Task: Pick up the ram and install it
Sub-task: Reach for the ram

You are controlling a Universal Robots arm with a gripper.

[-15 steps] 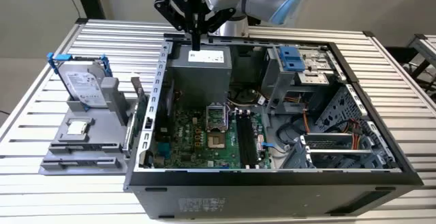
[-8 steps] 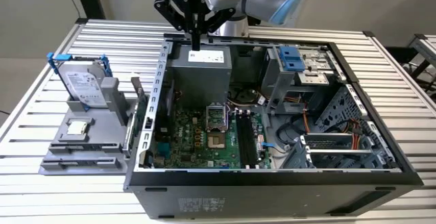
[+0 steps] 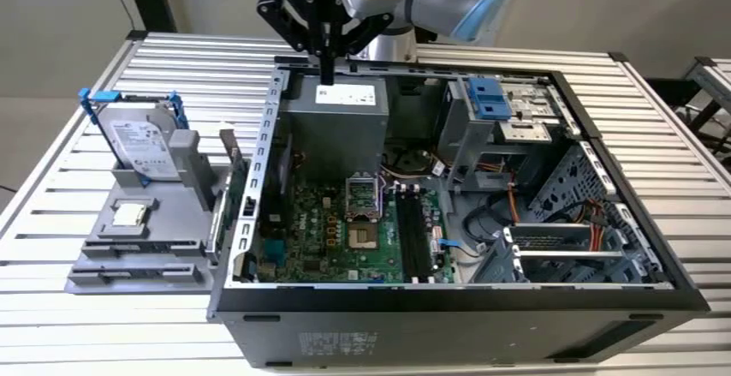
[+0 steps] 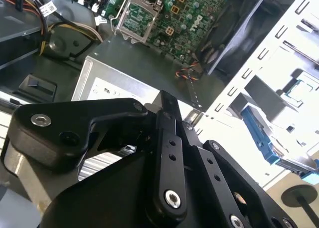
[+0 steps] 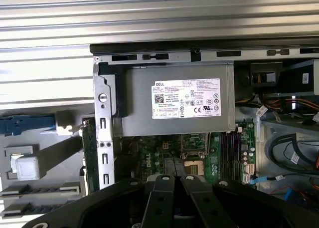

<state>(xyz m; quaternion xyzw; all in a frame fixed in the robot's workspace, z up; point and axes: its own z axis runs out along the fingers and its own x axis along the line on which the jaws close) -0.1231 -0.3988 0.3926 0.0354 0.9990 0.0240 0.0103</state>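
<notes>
My gripper point(image 3: 328, 73) hangs above the rear left corner of the open computer case point(image 3: 270, 136), over the grey power supply point(image 3: 338, 128). Its black fingers point(image 5: 164, 184) point down and lie together, with nothing between them. In the second wrist view the gripper point(image 4: 167, 104) also looks shut over the power supply point(image 4: 99, 88). A thin board that looks like the ram point(image 3: 236, 192) stands on edge in the grey fixture just outside the case's wall, in the exterior view's left. The first wrist view shows that ram point(image 5: 88, 153) as a narrow green strip. Black memory slots point(image 3: 413, 232) lie on the motherboard.
A silver hard drive in a blue frame point(image 3: 137, 140) and a small square chip point(image 3: 129, 214) rest on the grey fixture point(image 3: 126, 265). Inside the case are the processor socket point(image 3: 363, 198), cables point(image 3: 502, 213) and drive bays point(image 3: 502, 106). Slatted metal table point(image 3: 68, 325) surrounds everything.
</notes>
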